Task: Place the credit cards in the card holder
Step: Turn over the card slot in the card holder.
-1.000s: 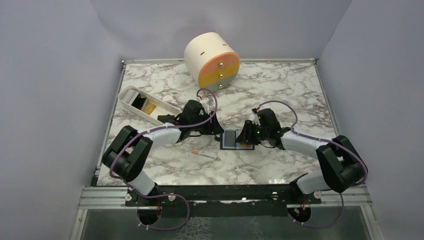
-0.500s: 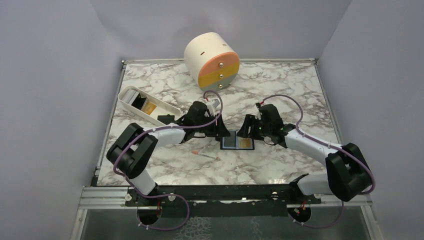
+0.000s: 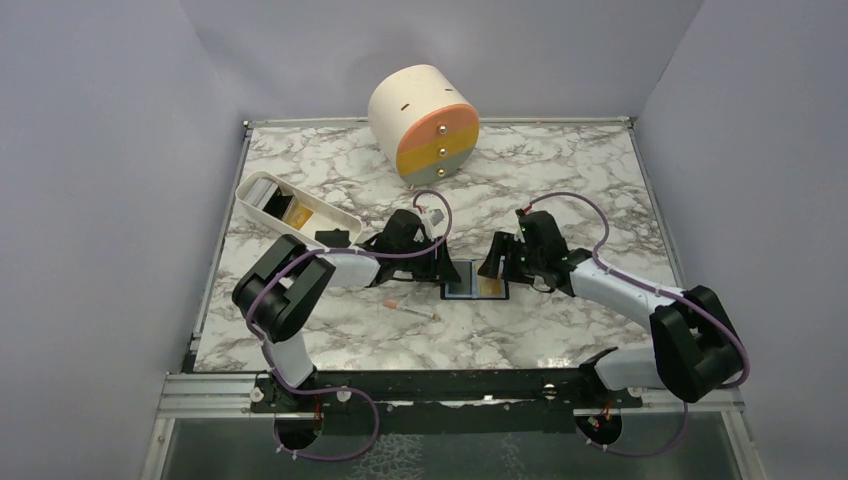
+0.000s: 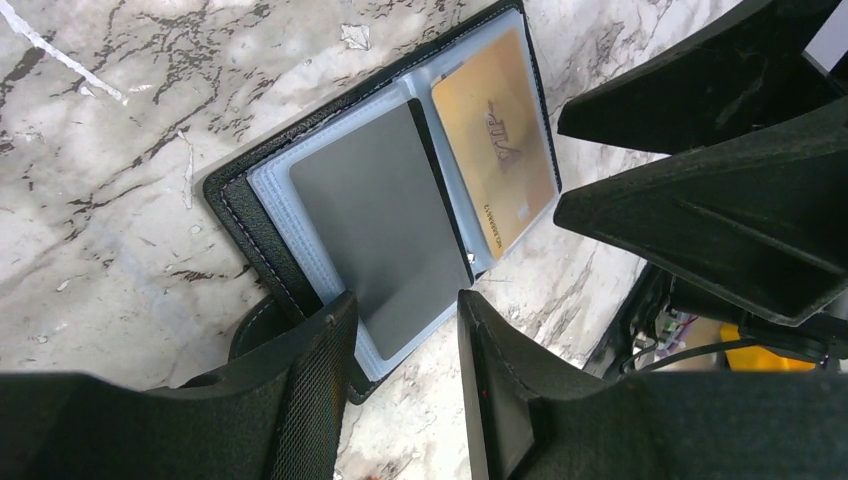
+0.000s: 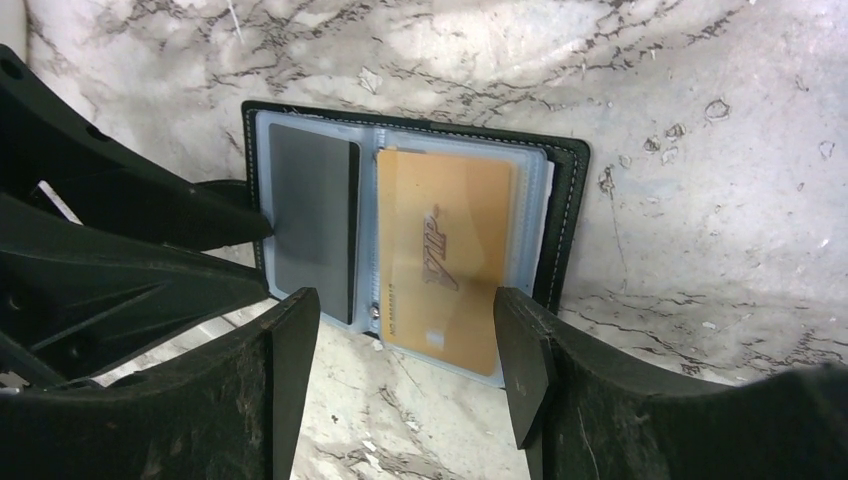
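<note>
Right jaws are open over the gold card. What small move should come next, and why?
Probably nudge the gold card deeper with a right gripper fingertip. It lies askew in the right sleeve of the open card holder, and its edge nearest the gripper seems to reach past the black cover. The grey card sits square. The left gripper, at the grey side, may steady the holder.

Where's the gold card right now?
Right wrist view: the gold card sits in the right half of the open card holder, beside the grey card, framed by the open right gripper.
</note>
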### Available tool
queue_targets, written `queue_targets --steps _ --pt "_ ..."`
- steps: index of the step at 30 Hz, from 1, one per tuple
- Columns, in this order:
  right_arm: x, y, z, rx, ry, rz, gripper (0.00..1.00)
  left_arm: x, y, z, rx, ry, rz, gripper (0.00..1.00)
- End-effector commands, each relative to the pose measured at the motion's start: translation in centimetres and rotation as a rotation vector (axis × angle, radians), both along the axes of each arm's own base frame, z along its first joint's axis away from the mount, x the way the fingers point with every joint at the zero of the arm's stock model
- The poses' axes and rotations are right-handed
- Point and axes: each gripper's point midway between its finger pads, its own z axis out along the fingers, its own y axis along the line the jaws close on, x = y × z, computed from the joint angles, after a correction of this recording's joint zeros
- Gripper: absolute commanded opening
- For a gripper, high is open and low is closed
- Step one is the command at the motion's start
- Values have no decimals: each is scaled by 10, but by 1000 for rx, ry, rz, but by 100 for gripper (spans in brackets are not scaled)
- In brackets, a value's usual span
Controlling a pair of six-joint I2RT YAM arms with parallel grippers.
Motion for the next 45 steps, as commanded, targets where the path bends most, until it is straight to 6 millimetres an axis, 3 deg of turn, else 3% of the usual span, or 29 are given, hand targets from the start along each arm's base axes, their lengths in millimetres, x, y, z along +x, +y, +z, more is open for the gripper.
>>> queue_targets --steps 1,7,12,22,29,45 --pt "1 -10 -12 -39 -1 -27 65 1 -3 -3 -5 -17 -15 43" --pt "-1 -11 -24 -51 15 -22 66 0 0 -8 9 -15 -10 43" --pt "-2 -7 -22 -25 4 -3 66 0 1 -10 15 -14 -5 42" --pt "-4 11 -4 80 -35 58 62 0 2 -14 24 -9 1 41" --pt "-6 22 22 149 -85 109 61 0 3 -15 29 -9 4 41" --pt "-16 48 43 313 -82 205 60 0 3 -13 25 -6 9 36"
